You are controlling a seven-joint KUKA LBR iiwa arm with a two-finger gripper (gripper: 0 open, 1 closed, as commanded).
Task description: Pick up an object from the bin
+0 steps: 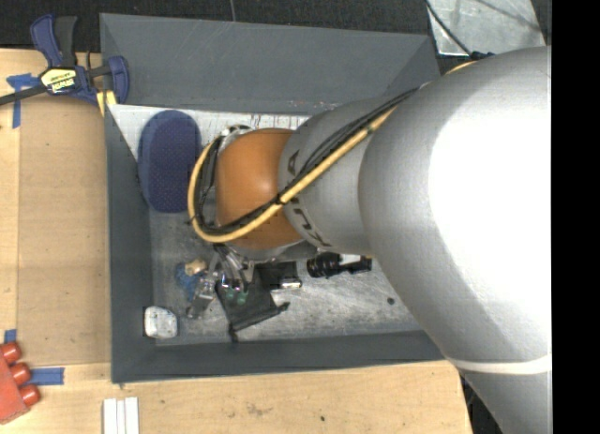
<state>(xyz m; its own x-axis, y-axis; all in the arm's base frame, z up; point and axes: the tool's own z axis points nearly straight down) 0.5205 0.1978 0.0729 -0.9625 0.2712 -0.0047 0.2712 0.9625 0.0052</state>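
Several small things crowd the near left of the bin [127, 329], and the pincer [228, 287] hangs low among them, under the orange cover [248, 184]; whether it is apart or together I cannot tell. Nearest to it are a black stick [261, 314], lying just on its near side and slanting off to the right, and a blue bit [192, 277] just to its left. A black marker [339, 263] lies a little to its right. The stick looks light and stiff, probably hard plastic and somewhat slick, so a hold across its narrow middle seems best. The blue bit looks tiny and light, apt to skid on the floor if nudged. A white lump [159, 322] sits apart in the near left corner. A blue pad [169, 160], likely soft, rests well off at the far left.
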